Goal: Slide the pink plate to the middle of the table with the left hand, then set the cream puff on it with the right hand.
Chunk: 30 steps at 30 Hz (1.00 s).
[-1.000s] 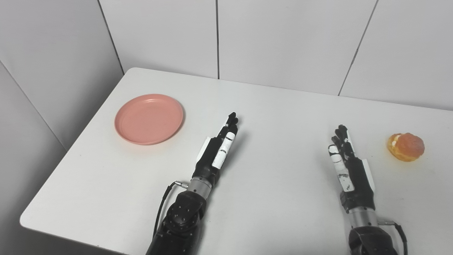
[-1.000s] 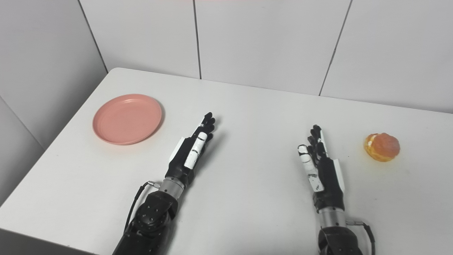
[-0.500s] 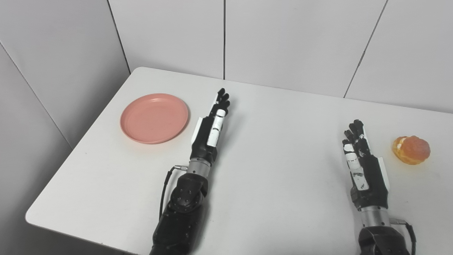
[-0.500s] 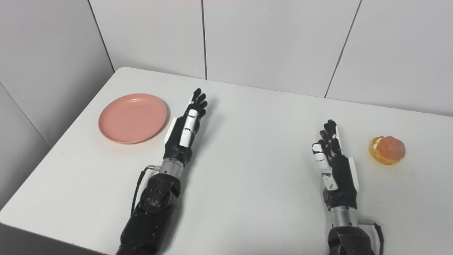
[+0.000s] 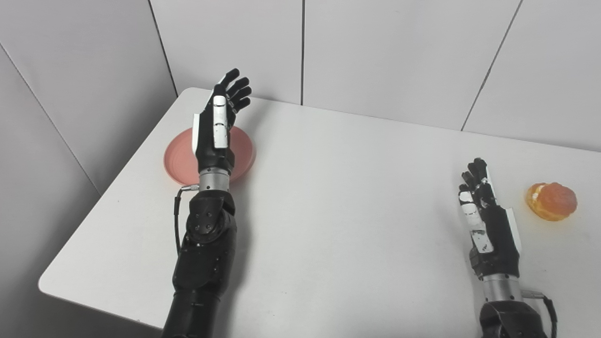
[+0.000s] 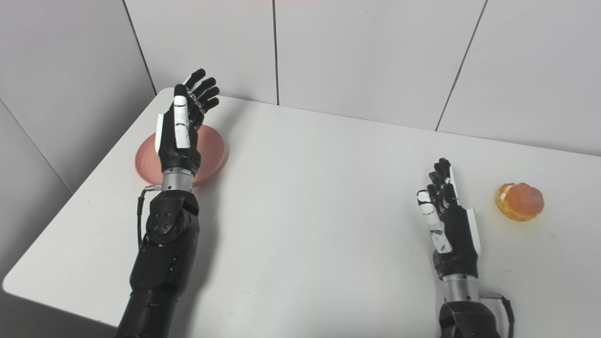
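Note:
The pink plate (image 5: 242, 155) lies near the table's far left corner, partly hidden behind my left hand (image 5: 218, 124). That hand is raised above the plate, open, with its fingers spread and pointing away from me; I cannot tell whether it touches the plate. The cream puff (image 5: 551, 201), orange-brown with a cream edge, sits at the right side of the table. My right hand (image 5: 488, 218) rests open on edge to the left of the puff, a short gap apart, holding nothing.
The white table (image 5: 347, 197) has a rounded left front corner and a left edge close to the plate. Grey wall panels rise behind the far edge.
My left arm has swung forward and to the left, from the table's middle to above the plate. The right hand has barely moved. The camera has shifted slightly.

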Motion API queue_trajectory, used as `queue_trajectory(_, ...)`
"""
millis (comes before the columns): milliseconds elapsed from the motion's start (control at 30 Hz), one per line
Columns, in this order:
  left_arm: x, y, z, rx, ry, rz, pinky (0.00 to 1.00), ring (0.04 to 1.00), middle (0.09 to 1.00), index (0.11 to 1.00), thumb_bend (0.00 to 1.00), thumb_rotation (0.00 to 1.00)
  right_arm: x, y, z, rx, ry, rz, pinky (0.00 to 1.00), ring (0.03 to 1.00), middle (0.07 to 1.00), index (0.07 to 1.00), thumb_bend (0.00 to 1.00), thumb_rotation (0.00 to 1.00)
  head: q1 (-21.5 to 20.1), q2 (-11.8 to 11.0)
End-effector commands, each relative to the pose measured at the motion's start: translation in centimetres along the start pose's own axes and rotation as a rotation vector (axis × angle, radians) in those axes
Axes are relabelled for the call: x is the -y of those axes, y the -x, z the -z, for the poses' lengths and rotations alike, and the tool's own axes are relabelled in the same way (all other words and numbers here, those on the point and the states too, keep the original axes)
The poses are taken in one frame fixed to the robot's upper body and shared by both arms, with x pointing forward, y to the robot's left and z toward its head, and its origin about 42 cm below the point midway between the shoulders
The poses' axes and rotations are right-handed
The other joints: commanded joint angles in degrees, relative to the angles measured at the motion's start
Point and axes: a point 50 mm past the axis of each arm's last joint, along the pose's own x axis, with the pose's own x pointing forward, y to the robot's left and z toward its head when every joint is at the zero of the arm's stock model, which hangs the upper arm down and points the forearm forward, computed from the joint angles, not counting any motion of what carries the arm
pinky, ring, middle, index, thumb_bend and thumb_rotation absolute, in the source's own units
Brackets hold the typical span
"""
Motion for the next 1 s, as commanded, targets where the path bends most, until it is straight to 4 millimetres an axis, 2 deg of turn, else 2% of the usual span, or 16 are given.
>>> queue_trajectory(0,-0.3,-2.2,-2.2,0.079,0.006,-0.034,0.77,0.763,0.760,0.757,0.67,1.00,0.2,1.6,1.5,-0.043,-0.008,0.014,1.00,1.000,1.000,0.994,0.59,0.76,0.0,0.1)
queue_trajectory(167,-2.8,-3.4,-3.2,0.108,-0.052,-0.103,0.73,0.749,0.744,0.727,0.64,1.00,0.0,1.8,1.4,-0.039,0.001,0.020,0.99,0.991,1.000,0.984,0.61,0.77,-0.2,-0.4)
queue_trajectory(300,-5.0,-3.9,-3.7,0.095,-0.095,-0.120,0.76,0.746,0.739,0.728,0.68,1.00,-0.2,2.0,1.3,-0.040,-0.016,0.020,0.99,0.987,1.000,0.982,0.62,0.76,-0.4,-0.6)
queue_trajectory(500,-7.5,-4.4,-4.2,0.068,-0.106,-0.161,0.71,0.720,0.717,0.716,0.68,1.00,0.0,2.1,1.0,-0.039,-0.017,0.014,1.00,0.992,1.000,0.987,0.61,0.76,-0.4,-0.1)
queue_trajectory(767,-11.2,-4.8,-2.9,0.019,-0.148,-0.210,0.70,0.719,0.721,0.722,0.71,1.00,0.3,1.9,1.1,-0.038,-0.015,0.019,1.00,0.995,1.000,0.988,0.59,0.76,1.2,0.5)
queue_trajectory(967,-12.5,-4.8,-2.1,-0.022,-0.196,-0.224,0.70,0.713,0.720,0.719,0.69,1.00,0.8,2.0,0.9,-0.029,0.007,0.012,1.00,0.990,1.000,0.990,0.57,0.78,1.7,0.5)
